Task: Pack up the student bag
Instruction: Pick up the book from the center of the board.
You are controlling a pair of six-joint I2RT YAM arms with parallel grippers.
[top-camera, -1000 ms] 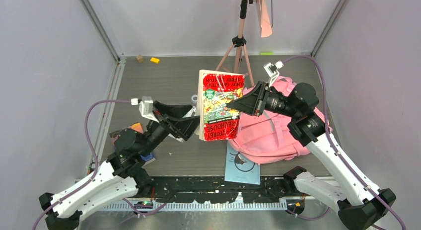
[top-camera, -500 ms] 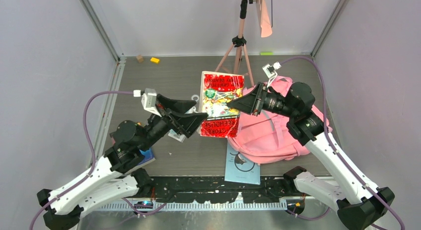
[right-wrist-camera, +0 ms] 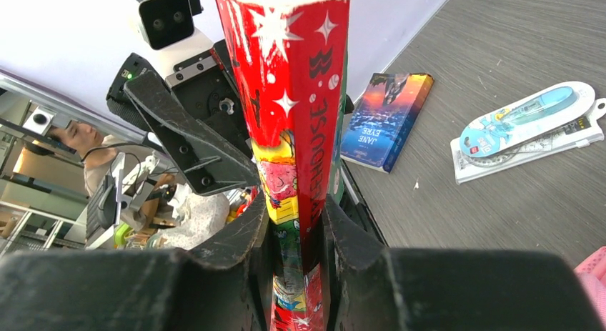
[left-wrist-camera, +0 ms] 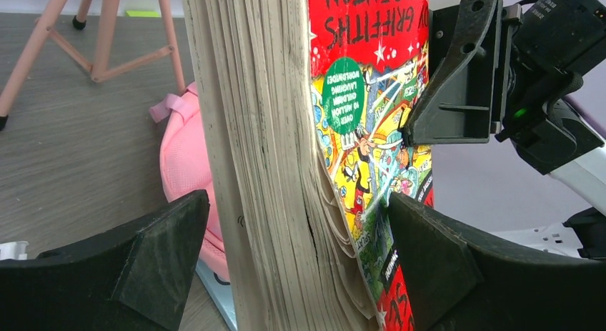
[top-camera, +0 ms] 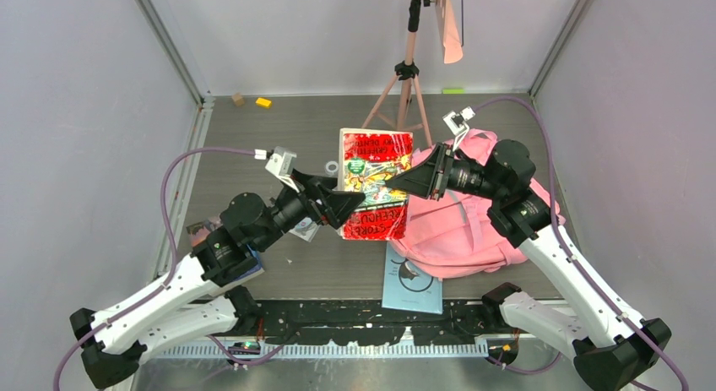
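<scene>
A thick red paperback book (top-camera: 374, 184) hangs upright in the air over the middle of the table. My right gripper (top-camera: 393, 185) is shut on its spine side; in the right wrist view the jaws (right-wrist-camera: 296, 209) pinch the red cover from both sides. My left gripper (top-camera: 351, 208) is open, and its two fingers straddle the book's page edge (left-wrist-camera: 264, 166) without touching it. The student bag (top-camera: 473, 226), a bright pink backpack, lies flat on the table under the right arm, and a corner of the bag (left-wrist-camera: 187, 159) shows behind the book.
A thin pale blue booklet (top-camera: 412, 281) lies at the near edge beside the bag. A blue Jane Eyre book (right-wrist-camera: 386, 120) and a packaged ruler set (right-wrist-camera: 525, 127) lie on the left side. A pink tripod (top-camera: 405, 78) stands at the back, with small blocks (top-camera: 264, 102) near the back wall.
My left arm has swung right and towards the book, and its open jaws now sit around the page edge. The right gripper keeps its hold; the book has shifted slightly.
</scene>
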